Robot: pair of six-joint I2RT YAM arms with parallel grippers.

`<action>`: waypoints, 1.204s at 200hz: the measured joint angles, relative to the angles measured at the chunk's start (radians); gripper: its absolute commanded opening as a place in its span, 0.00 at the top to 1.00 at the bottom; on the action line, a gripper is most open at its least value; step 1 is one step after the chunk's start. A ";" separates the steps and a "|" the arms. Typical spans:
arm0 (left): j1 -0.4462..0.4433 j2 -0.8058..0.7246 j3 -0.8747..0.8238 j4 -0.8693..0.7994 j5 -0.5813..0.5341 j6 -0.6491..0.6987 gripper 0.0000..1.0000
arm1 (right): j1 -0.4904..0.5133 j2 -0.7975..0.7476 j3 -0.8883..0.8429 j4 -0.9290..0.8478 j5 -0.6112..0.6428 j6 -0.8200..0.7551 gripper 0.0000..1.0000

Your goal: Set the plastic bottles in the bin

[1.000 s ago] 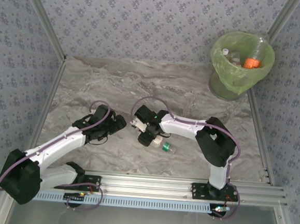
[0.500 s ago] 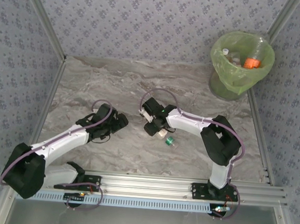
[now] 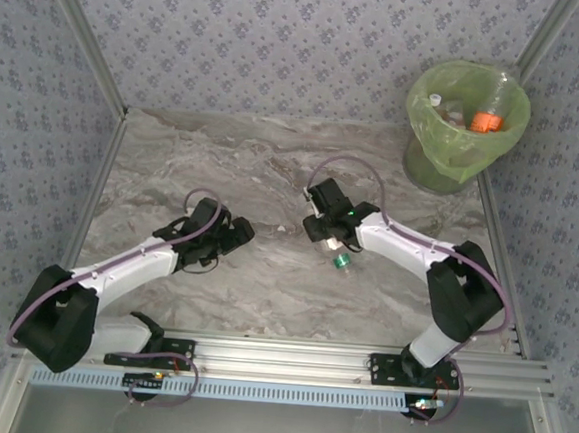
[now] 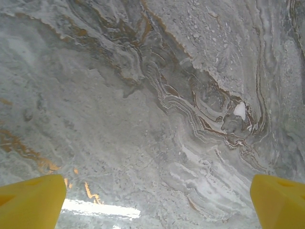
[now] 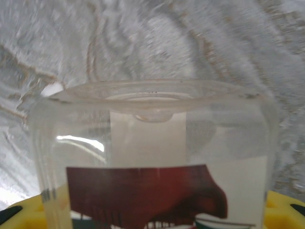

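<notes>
The right end effector [image 3: 333,244] is clenched around a clear bottle [image 5: 147,143] with a red-and-white label, held over the marble table [image 3: 224,161]. The bin [image 3: 424,127], lined in green and holding other bottles [image 3: 487,121], stands well beyond this end effector, to its far right. The left end effector [image 4: 155,202] is released, its yellow fingers [image 4: 31,202] wide apart just over the table.
</notes>
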 measured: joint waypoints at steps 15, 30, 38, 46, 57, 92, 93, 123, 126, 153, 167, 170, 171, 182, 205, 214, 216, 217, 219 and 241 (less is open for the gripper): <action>0.000 0.017 0.016 0.007 0.005 0.010 0.01 | -0.021 -0.046 -0.024 0.030 0.013 0.016 0.54; 0.001 0.029 0.032 0.022 0.013 0.015 0.01 | -0.042 -0.090 -0.046 0.057 0.023 0.032 0.55; 0.001 0.032 0.040 0.031 0.017 0.018 0.01 | -0.053 -0.111 -0.056 0.069 0.026 0.042 0.56; 0.001 0.034 0.045 0.043 0.018 0.019 0.01 | -0.063 -0.130 -0.065 0.083 0.032 0.049 0.56; 0.001 0.034 0.048 0.053 0.020 0.019 0.01 | -0.077 -0.151 -0.077 0.098 0.035 0.059 0.56; 0.001 0.034 0.050 0.063 0.022 0.022 0.01 | -0.128 -0.220 -0.117 0.134 0.043 0.103 0.57; 0.001 0.034 0.050 0.063 0.023 0.022 0.01 | -0.132 -0.224 -0.119 0.135 0.043 0.105 0.56; 0.001 0.034 0.050 0.089 0.029 0.031 0.01 | -0.213 -0.294 -0.127 0.161 0.035 0.146 0.57; 0.001 0.034 0.050 0.092 0.031 0.032 0.01 | -0.221 -0.301 -0.127 0.164 0.035 0.148 0.56; 0.000 0.034 0.050 0.121 0.043 0.037 0.01 | -0.302 -0.347 -0.126 0.188 0.016 0.165 0.57; 0.001 0.034 0.050 0.132 0.046 0.037 0.01 | -0.344 -0.356 -0.117 0.198 -0.003 0.173 0.56; 0.001 0.034 0.050 0.134 0.046 0.037 0.01 | -0.351 -0.356 -0.114 0.201 -0.008 0.175 0.56; 0.001 0.034 0.050 0.135 0.046 0.037 0.01 | -0.354 -0.356 -0.113 0.201 -0.008 0.176 0.56; 0.001 0.035 0.050 0.146 0.047 0.037 0.01 | -0.387 -0.356 -0.093 0.211 -0.027 0.180 0.56; 0.001 0.043 0.050 0.177 0.052 0.038 0.01 | -0.444 -0.355 -0.032 0.238 -0.064 0.183 0.56; 0.001 0.048 0.050 0.190 0.061 0.042 0.01 | -0.465 -0.351 0.005 0.245 -0.076 0.182 0.56; 0.001 0.050 0.050 0.192 0.062 0.042 0.01 | -0.469 -0.351 0.014 0.247 -0.078 0.181 0.56; 0.001 0.050 0.050 0.193 0.063 0.043 0.01 | -0.470 -0.350 0.017 0.249 -0.079 0.180 0.56; 0.000 0.052 0.050 0.196 0.065 0.043 0.01 | -0.474 -0.348 0.027 0.253 -0.082 0.179 0.56; 0.000 0.057 0.050 0.228 0.081 0.056 0.01 | -0.509 -0.323 0.130 0.282 -0.101 0.158 0.56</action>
